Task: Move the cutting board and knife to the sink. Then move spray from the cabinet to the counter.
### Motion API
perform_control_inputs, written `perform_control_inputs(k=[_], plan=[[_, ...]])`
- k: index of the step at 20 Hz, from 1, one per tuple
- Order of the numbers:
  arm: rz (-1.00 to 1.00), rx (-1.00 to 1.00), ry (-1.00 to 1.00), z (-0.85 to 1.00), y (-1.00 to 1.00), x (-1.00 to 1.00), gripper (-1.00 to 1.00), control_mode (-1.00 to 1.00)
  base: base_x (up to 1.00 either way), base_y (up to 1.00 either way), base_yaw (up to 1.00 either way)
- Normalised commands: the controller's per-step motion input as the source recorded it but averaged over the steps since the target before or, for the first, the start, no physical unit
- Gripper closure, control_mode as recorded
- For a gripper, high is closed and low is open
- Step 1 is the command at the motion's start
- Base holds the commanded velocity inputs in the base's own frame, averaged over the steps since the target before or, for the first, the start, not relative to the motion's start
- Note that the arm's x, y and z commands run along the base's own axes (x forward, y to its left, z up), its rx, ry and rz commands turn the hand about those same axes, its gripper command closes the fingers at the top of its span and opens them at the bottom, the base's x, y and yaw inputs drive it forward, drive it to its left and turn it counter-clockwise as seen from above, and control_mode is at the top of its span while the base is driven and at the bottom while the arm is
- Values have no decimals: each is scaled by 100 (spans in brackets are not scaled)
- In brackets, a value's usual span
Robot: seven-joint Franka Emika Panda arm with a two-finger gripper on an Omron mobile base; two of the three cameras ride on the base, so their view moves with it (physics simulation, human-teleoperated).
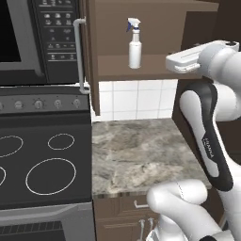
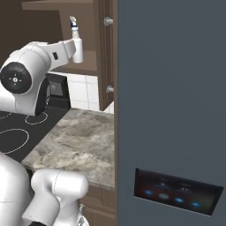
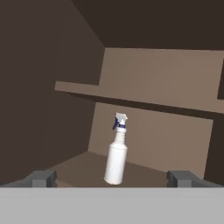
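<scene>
The white spray (image 1: 134, 45) with its blue-and-white nozzle stands upright on the shelf of the open cabinet (image 1: 155, 68). In the hand view the spray (image 3: 117, 153) sits centred a short way ahead of my gripper (image 3: 113, 179), whose fingertips (image 3: 41, 178) stand wide apart, open and touching nothing. From the right base view my white hand reaches toward the spray (image 2: 77, 42) at shelf height. Below the cabinet lies the mottled counter (image 1: 136, 150). The cutting board, knife and sink are out of view.
The cabinet door (image 1: 90, 56) hangs open to the left with its grey bar handle (image 1: 79, 54). A black stovetop (image 1: 42, 160) and microwave (image 1: 28, 37) lie further left. A tall grey appliance panel (image 2: 172, 110) walls off the right side.
</scene>
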Motion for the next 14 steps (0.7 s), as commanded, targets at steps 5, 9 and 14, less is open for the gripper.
perform_control_inputs(k=[5,9,14], plan=[[0,0,1,0,11,40,-100,-100,0,0,0],[0,0,0,0,6,41,-100,-100,0,0,0],[0,0,0,0,0,39,-100,-100,0,0,0]])
